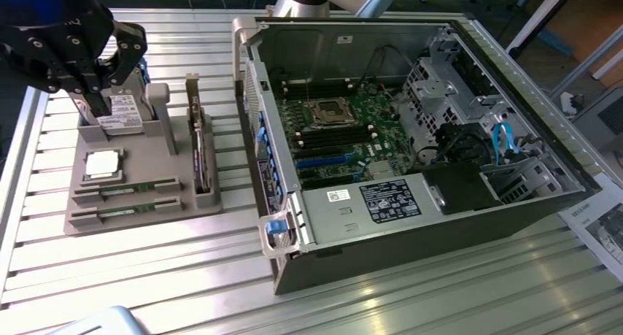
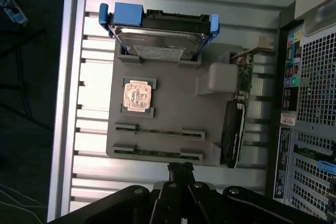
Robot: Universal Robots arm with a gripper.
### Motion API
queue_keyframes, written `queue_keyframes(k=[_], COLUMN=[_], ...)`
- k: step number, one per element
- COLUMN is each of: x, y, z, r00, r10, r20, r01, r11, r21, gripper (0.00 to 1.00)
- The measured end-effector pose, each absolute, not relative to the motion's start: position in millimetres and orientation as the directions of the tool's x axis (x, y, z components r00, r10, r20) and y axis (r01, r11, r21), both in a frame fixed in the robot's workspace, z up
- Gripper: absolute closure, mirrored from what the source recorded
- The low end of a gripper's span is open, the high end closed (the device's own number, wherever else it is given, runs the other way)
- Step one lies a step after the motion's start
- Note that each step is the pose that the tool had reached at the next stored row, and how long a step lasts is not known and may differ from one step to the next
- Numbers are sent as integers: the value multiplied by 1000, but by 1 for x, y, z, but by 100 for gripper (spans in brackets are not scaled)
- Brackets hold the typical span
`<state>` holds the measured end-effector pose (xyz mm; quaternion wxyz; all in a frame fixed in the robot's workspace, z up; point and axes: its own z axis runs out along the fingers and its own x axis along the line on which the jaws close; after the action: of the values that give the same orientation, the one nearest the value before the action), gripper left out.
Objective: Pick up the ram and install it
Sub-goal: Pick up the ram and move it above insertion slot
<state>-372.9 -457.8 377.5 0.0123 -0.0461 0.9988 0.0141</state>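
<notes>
Step in hand, as I read it: approach for the pick. Nothing is grabbed and nothing is installed.

Landmark: the gray holder (image 1: 146,171) on the tabletop (image 1: 146,276).

- Holder's end nearest the exterior camera: first ram stick (image 1: 127,212), seated in its slot. The second ram stick (image 1: 127,190) sits in the parallel slot just behind it. They look alike and both are untouched.
- Behind those, on the holder: the square processor chip (image 1: 103,165).
- Holder's side toward the exterior view's right: a dark card (image 1: 201,156) standing on edge.
- Holder's far end: a hard drive (image 1: 122,112) upright in its cradle.
- Above the holder: the gripper (image 1: 93,109), jaws fully closed, holding nothing and clear of every part. I can't pin down which part it hangs over.
- Beyond the holder, toward the exterior view's right: the open computer case (image 1: 419,251) with the motherboard (image 1: 341,131) exposed.

My take on what the pick calls for:
- Open the jaws first and line them up across the stick's thin faces.
- Come straight down, because the sticks sit close together and leave little room for error to either side.
</notes>
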Motion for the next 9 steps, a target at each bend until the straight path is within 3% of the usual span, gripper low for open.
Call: queue_keyframes(k=[9], x=[-373], y=[-458], z=[378], r00=[-984], r10=[-178], r20=[-26], r01=[-178], r11=[984], r21=[27], gripper=[90])
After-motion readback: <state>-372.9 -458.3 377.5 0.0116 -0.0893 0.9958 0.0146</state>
